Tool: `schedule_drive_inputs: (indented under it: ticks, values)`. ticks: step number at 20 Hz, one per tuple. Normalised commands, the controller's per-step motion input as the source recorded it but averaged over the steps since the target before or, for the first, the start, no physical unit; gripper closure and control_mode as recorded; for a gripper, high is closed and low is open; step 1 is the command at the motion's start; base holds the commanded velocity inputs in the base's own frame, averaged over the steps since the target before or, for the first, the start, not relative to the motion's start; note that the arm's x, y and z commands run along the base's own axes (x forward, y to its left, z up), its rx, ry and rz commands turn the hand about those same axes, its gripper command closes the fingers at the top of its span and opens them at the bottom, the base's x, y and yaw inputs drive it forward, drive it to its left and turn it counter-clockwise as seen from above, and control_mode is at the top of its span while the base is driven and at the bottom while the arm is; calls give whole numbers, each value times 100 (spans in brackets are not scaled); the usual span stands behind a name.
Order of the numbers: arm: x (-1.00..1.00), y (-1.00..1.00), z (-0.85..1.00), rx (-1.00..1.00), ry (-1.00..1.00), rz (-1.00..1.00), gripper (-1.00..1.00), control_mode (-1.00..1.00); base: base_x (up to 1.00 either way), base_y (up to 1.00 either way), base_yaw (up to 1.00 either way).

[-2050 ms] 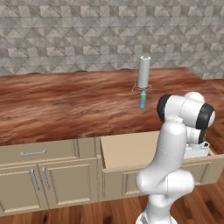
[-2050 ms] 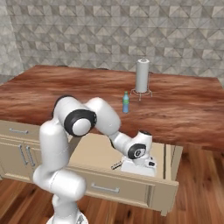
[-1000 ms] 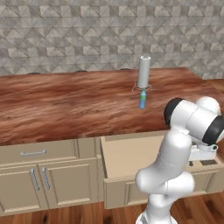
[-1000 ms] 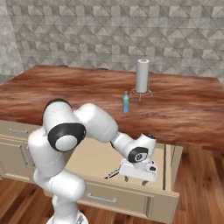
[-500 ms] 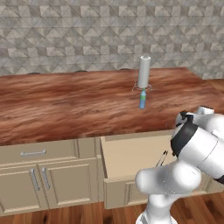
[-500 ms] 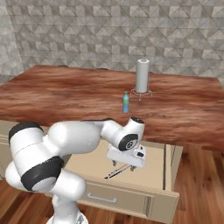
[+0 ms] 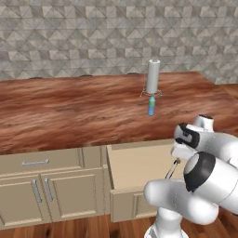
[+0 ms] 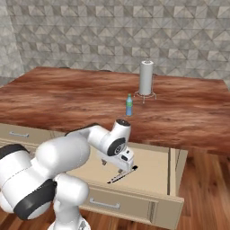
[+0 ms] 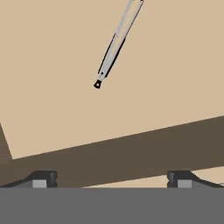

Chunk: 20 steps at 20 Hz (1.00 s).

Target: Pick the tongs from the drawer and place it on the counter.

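Hand view — tongs [image 9: 116, 43] on drawer [image 9: 52, 65] floor

arm bent low, gripper [image 9: 112, 178] wide open

Both base views look forward and down from behind the arm, sharing the worktop [image 7: 69, 111] and open drawer [image 8: 152, 173]; the hand view looks closely into that drawer's floor.

The counter [image 7: 69, 111] is glossy reddish-brown wood with lighter streaks. The drawer [image 8: 155, 173] is matt, smooth pale tan wood. Ahead of the jaws, the tongs [image 9: 114, 46] look like thin metal, silvery along the arms and dark at the tip. The wall [image 7: 93, 37] is rough grey stone tile.
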Motion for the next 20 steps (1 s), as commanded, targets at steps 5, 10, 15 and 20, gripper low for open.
schedule_drive_inputs:
  ticks: [5, 10, 15, 20]
  values:
    - [6, 14, -9, -4, -3, -21, -100, -100, 0, 0, 0]
    - [13, 0, -15, -5, 0, -4, -100, -100, 0, 0, 0]
    - [29, -2, -27, -7, 0, -1, -100, -100, 0, 0, 0]
    - [26, -6, -25, 0, 0, 0, -100, -100, 0, 0, 0]
